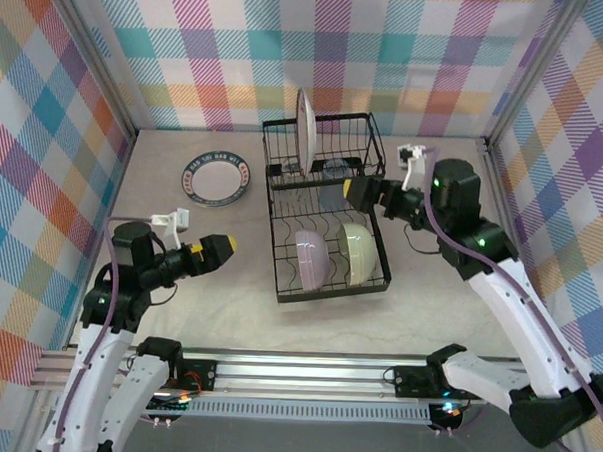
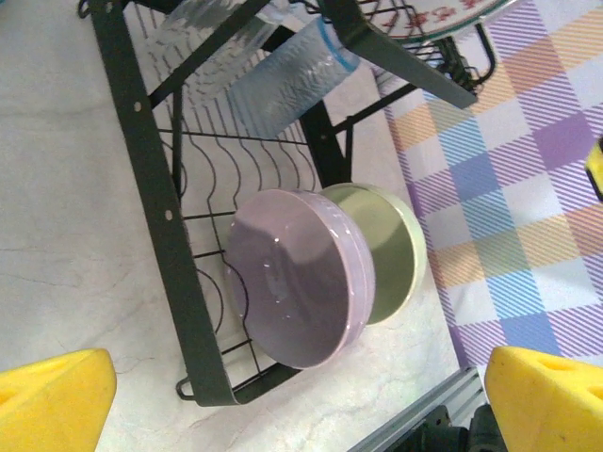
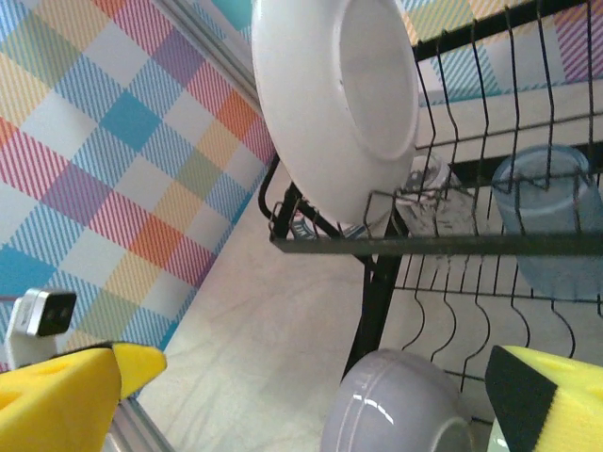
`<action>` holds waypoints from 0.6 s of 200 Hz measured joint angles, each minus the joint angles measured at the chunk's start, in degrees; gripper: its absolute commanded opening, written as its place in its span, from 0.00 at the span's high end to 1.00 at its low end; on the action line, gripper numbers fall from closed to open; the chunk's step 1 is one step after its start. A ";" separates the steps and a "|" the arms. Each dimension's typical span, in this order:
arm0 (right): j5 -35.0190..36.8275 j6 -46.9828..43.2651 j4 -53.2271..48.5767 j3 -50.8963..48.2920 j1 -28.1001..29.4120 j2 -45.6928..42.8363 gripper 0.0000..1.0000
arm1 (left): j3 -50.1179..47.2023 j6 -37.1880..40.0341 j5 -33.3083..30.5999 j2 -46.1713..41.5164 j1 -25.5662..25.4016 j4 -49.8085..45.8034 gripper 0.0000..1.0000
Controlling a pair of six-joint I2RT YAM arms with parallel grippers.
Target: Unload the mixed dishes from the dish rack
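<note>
Bright, even light falls from above in the top view, leaving only a faint, soft shadow on the table (image 1: 228, 293) along the lower edge of the dish rack (image 1: 327, 212). In the left wrist view small white glints sit on the lavender bowl (image 2: 297, 278), and the yellow pads (image 2: 52, 395) of the left gripper (image 2: 301, 405) are blurred in the lower corners. In the right wrist view the white plate (image 3: 330, 94), upper centre, is softly shaded.
</note>
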 measured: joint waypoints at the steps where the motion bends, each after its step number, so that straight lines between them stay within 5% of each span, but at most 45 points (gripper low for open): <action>1: 0.09 -0.02 0.00 0.22 0.07 0.15 0.00 | -0.04 0.00 0.02 -0.09 0.00 0.00 0.00; 120: 25.35 -10.32 -11.43 29.38 14.38 22.99 0.09 | -3.61 0.52 3.06 -3.89 -0.02 3.30 0.00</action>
